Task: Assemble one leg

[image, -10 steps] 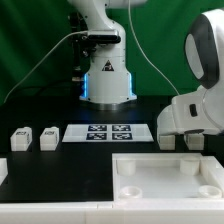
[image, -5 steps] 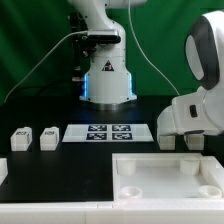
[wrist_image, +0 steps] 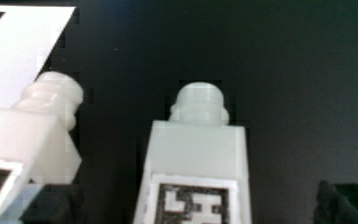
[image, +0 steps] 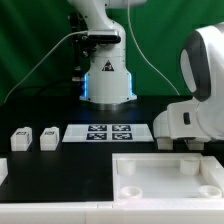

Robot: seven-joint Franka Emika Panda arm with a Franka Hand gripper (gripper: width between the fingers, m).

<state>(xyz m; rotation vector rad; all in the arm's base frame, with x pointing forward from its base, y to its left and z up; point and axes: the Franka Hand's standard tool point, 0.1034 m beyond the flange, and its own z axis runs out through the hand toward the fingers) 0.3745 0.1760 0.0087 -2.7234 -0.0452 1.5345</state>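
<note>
Leg (wrist_image: 197,150) inside the spread tool (wrist_image: 197,203), a second leg (wrist_image: 43,125) just beside it.

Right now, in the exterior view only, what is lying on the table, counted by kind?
Small white legs: 4
Large white panel: 1
Marker board: 1
White piece cut off at the exterior view's left edge, kind unclear: 1
Total: 7

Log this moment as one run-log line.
step: approach | gripper: open, straddling the leg | second leg: beside it, apart | panel: lying flat nearby
</note>
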